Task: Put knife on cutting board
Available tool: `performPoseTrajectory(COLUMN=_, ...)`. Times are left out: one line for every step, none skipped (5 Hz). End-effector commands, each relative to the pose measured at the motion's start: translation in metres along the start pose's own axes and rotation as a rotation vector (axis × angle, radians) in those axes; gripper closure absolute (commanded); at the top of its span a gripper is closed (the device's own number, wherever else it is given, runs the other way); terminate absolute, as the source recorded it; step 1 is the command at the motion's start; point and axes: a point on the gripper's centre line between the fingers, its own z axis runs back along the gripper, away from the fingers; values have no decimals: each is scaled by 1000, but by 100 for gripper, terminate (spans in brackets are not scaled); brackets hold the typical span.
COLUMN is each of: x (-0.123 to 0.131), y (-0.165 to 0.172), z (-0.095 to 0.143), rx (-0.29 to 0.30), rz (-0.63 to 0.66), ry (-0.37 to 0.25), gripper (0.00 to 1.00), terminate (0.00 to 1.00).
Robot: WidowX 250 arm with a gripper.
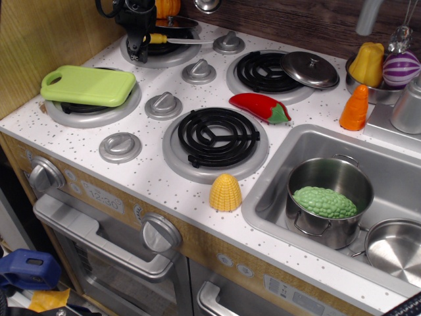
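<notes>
**Knife on the burner, board waiting below**

At the upper left of the frame, our end effector (144, 39) sits open by the yellow handle of the knife (176, 40), its blade pointing right, level on the rear burner (160, 52); we judge it not yet lifted. The cutting board (89, 85) lies lower left on the bench (131, 178), across the front-left burner, well apart from the knife and bare to receive it.
</notes>
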Motion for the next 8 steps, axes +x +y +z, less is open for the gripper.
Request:
performPoseTrajectory(x=16, y=-27, z=15, rx=-63, rz=0, ry=-21, gripper=0, terminate=0)
performPoseTrajectory(x=20, y=-34, z=20, rx=-61, rz=-11, ry=-38, gripper=0, terminate=0)
performPoseTrajectory(x=21, y=-32, z=10, rx=-67, rz=-8, ry=-3, gripper=0, terminate=0)
performPoseTrajectory(x=18, y=-30, z=3, rx=-52, rz=3, ry=34, gripper=0, terminate=0)
performPoseTrajectory(x=16, y=-28, z=0, rx=-28, rz=25, ry=65, gripper=0, terminate=0)
performPoseTrajectory(x=14, y=-26, z=0, rx=7, rz=49, ry=110, gripper=100, terminate=0)
performPoseTrajectory(x=11, y=-25, z=0, rx=35, rz=68, ry=144, gripper=100, terminate=0)
performPoseTrajectory(x=10, y=-24, z=3, rx=49, rz=73, ry=154, gripper=100, terminate=0)
